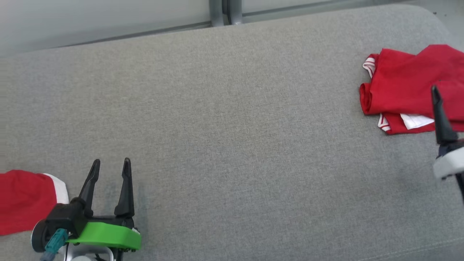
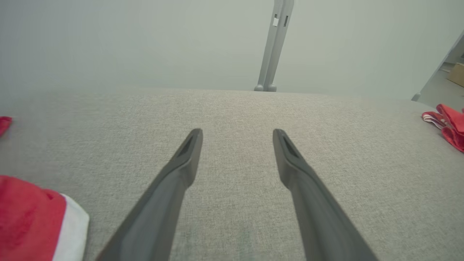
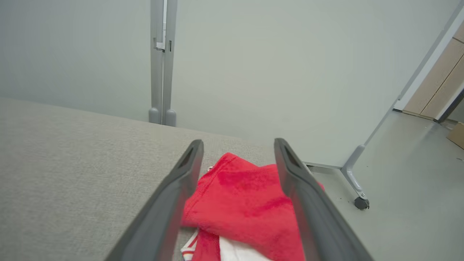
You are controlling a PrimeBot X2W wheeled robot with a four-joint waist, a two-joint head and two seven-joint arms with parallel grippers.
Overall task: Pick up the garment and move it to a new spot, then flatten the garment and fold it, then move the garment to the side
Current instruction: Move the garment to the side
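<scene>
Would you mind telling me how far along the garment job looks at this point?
Looks done: the garment lies folded in a compact red bundle near the right edge of the table. In hand: nothing; the right hand is open over it, and the left hand is open over bare table. Left: probably only drawing the arms clear. A second red cloth beside the left hand lies untouched.

The garment (image 1: pixel 406 83) lies on the table (image 1: pixel 232 127) at its right end, towards the back. The right gripper (image 3: pixel 238 143) sits just before it, fingers either side above the cloth. At the front left, the left gripper (image 1: pixel 110 165) is over bare table, with a second garment (image 1: pixel 21 199) just to its left. Behind the table stands a wall (image 1: pixel 90 18) with a post (image 1: pixel 224 11) at its middle.
</scene>
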